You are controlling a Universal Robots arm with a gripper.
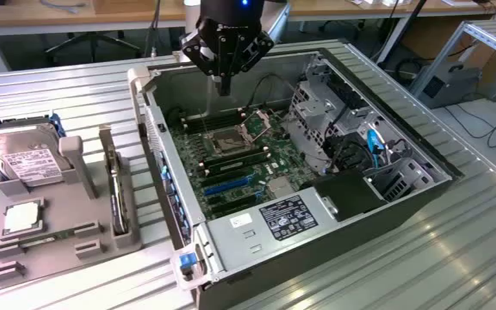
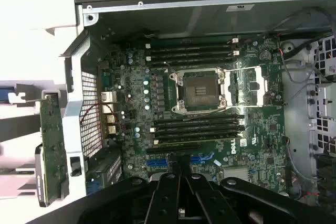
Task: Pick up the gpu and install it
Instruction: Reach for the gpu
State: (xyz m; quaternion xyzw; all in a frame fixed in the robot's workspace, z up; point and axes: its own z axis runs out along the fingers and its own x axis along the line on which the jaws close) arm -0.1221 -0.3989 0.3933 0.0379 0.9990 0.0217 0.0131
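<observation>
The gripper (image 1: 223,87) hangs over the back end of the open case (image 1: 257,258), its jaws pressed together with nothing between them. In the wrist view the gripper (image 2: 178,179) looks straight down at the board (image 2: 210,114), and its dark fingers (image 2: 169,196) meet over the blue slots near the board's edge. The case lies on its side on the ribbed metal table (image 1: 438,258) with the lid off, so the board (image 1: 235,161) faces up. The socket (image 1: 230,137) sits open in the middle of the board with memory slots on both sides of it. A labelled power supply (image 1: 287,216) fills the near end of the case. The gpu (image 1: 119,197) stands outside the case, on edge in a slot of the grey holder (image 1: 67,242). It is on the exterior view's left, just beside the case wall and well apart from the gripper. In the wrist view the gpu (image 2: 51,145) shows as a thin greenish card, upright just outside the case's perforated rear wall. In the same holder a drive (image 1: 26,158) with a white label leans in its cradle. A small square chip (image 1: 21,216) lies flat in front of the drive.
</observation>
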